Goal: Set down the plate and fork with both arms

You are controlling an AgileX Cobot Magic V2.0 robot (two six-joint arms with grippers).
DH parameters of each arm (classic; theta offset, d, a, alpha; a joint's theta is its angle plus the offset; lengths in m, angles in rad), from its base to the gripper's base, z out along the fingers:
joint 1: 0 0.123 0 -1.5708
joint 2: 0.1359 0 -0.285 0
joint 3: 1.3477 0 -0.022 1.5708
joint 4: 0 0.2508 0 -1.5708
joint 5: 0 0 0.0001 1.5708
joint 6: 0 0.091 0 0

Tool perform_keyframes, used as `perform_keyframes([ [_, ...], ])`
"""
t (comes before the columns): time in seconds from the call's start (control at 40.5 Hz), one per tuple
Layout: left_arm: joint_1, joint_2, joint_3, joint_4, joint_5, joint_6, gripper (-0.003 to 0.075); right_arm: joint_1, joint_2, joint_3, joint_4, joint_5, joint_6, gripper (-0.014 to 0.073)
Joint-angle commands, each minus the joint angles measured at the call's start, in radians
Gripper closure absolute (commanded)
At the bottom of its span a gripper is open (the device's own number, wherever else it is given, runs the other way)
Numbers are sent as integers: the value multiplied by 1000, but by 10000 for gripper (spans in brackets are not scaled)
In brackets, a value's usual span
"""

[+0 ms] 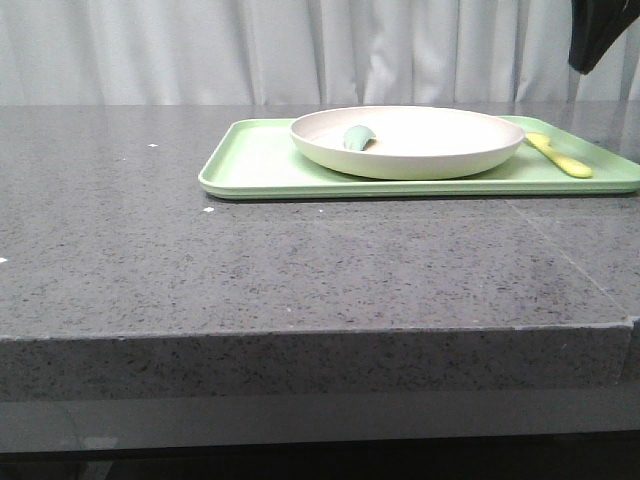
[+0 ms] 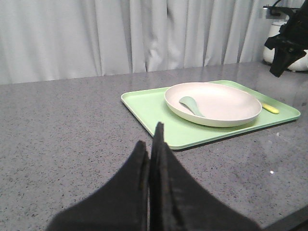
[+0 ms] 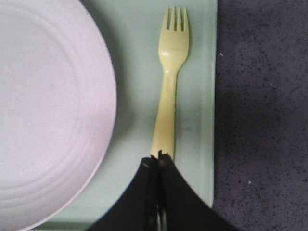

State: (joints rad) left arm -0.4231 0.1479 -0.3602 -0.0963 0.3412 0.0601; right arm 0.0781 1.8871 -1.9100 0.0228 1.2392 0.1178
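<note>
The cream-white plate (image 1: 430,150) lies on a light green tray (image 1: 250,160), with a teal spoon (image 1: 357,137) in it. The pale yellow fork (image 1: 560,156) lies on the tray just right of the plate. My right gripper (image 1: 584,68) hangs high above the fork, jaws shut and empty. In the right wrist view its tips (image 3: 159,159) hover over the handle end of the fork (image 3: 171,72), beside the plate (image 3: 43,110). My left gripper (image 2: 151,137) is shut and empty over bare table, short of the tray's near corner (image 2: 149,103). It is out of the front view.
The grey speckled stone table (image 1: 200,260) has its front edge close to the camera. White curtains hang behind. A white object (image 2: 276,31) stands at the far end of the table behind my right arm in the left wrist view.
</note>
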Motion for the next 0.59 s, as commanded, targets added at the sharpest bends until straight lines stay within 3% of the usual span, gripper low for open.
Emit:
perform_keyframes([
  [0.0, -2, 10, -26, -3, -77, -4, 738, -4, -82, -33, -9, 32, -3, 707],
  [0.272, -2, 10, -26, -3, -77, -4, 738, 3, -228, 31, -9, 2, -18, 706],
  [0.568, -2, 10, -26, -3, -77, -4, 738, 35, -550, 386, -9, -224, -18, 706],
])
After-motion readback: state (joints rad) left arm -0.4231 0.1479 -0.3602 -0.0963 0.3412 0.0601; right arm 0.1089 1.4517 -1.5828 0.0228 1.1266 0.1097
